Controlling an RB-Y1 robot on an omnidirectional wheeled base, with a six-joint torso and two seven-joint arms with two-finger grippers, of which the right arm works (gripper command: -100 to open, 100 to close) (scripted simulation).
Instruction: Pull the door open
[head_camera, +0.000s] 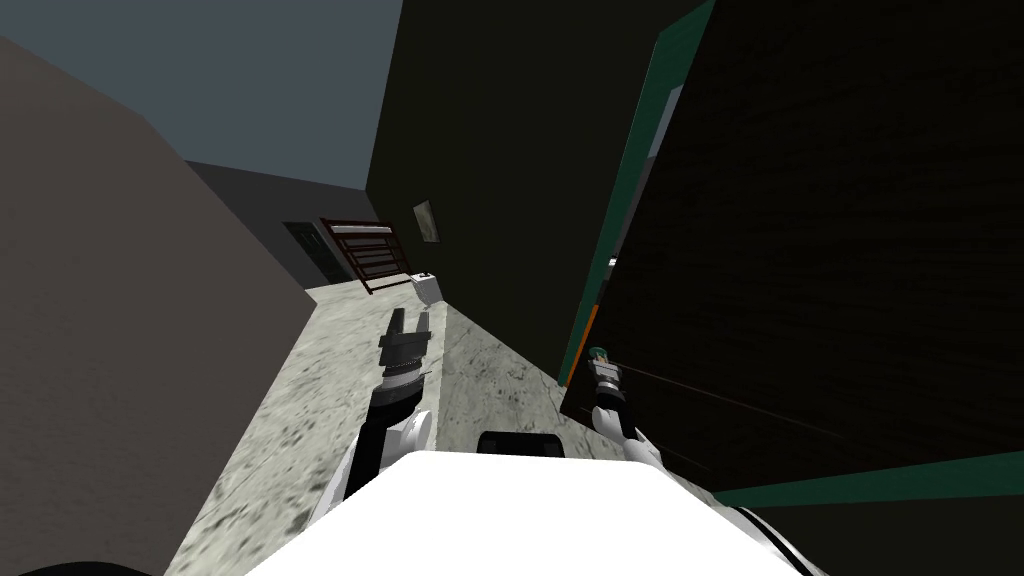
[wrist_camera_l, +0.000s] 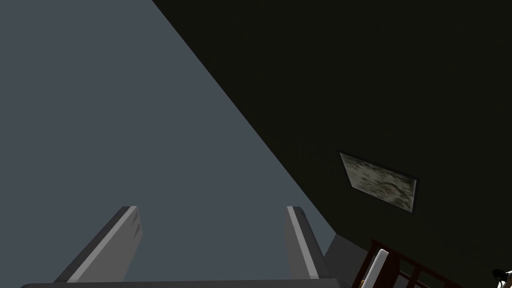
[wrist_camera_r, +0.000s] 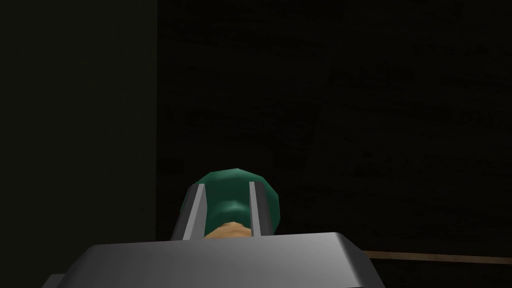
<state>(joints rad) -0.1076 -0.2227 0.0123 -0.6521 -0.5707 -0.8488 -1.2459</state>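
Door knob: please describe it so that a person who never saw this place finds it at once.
Start at the big dark door on the robot's right, in a green frame. The right gripper is shut on the knob near its edge. It is round and green, unlike the flat dark door.

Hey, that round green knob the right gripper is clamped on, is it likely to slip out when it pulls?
Possibly: the round green knob looks smooth and bulges past the right gripper's thin fingers, which press only narrow strips of its sides. It seems rigid, so it shouldn't deform. The large dark door will probably swing heavily.
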